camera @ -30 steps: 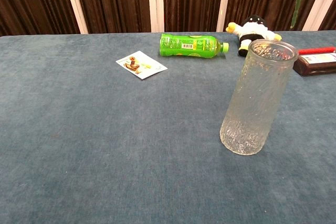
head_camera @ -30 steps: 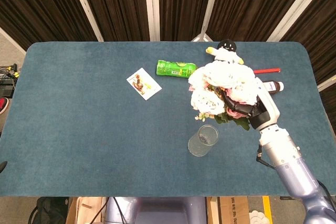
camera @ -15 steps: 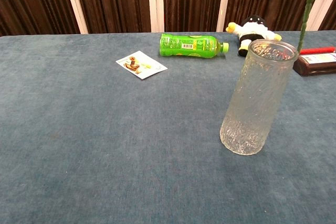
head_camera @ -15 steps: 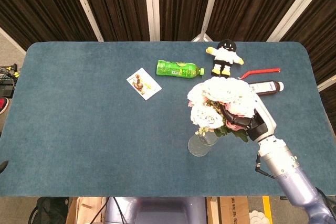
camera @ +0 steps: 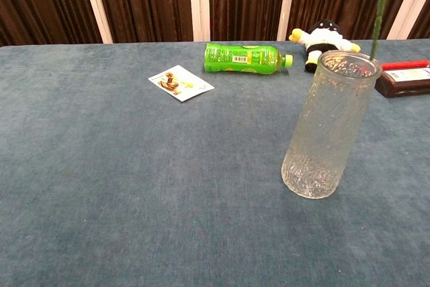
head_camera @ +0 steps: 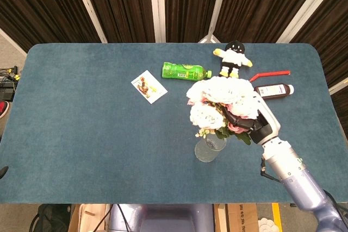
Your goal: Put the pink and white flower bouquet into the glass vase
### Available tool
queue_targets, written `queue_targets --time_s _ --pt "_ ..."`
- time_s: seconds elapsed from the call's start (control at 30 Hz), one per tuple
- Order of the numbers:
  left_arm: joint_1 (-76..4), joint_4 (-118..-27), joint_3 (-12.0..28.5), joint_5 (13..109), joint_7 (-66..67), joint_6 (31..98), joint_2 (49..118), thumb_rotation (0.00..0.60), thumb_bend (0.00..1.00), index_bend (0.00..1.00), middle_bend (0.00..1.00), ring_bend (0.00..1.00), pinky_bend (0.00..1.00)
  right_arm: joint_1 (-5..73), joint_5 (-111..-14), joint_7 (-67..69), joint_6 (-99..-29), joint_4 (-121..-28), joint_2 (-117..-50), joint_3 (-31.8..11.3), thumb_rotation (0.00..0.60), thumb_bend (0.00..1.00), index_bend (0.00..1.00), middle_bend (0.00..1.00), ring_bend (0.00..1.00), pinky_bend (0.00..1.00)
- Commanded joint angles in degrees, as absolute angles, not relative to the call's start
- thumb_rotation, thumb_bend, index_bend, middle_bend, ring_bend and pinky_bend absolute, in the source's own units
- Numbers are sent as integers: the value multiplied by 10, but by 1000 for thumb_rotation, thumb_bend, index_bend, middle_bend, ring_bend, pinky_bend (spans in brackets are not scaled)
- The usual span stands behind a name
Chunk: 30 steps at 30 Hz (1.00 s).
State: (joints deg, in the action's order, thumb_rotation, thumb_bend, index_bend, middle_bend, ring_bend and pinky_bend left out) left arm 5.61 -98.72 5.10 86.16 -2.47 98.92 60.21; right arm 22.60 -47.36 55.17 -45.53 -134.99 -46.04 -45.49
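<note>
Gripping the bouquet [head_camera: 220,103], the right hand [head_camera: 255,120] is held above the glass vase [camera: 328,126] on the surface [head_camera: 81,112]. Stem ends should be centred over the rim, then lowered vertically. Left hand is barely seen.

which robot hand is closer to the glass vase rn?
Right. The right robot hand holds the bouquet just up and to the right of the glass vase, with the stem at its rim. The left robot hand just shows at the head view's left edge.

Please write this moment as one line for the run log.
right hand: holds bouquet | stem: above glass vase rim, not inside | vase: upright
</note>
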Motion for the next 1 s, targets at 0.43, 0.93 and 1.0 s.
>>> queue_targets --time_s 0.43,0.93,1.0 --pt "57 -985 53 858 -36 990 598 600 175 151 0 0 0 287 -394 525 -463 -1350 -461 -430 600 520 474 436 491 188" --pt "57 -986 52 859 -33 989 599 600 174 153 0 0 0 297 -379 506 -475 -1350 -490 -386 600 520 474 436 491 187" --pt "57 -986 52 859 -32 989 599 600 174 154 0 0 0 296 -378 507 -476 -1350 -494 -382 600 520 474 436 491 188"
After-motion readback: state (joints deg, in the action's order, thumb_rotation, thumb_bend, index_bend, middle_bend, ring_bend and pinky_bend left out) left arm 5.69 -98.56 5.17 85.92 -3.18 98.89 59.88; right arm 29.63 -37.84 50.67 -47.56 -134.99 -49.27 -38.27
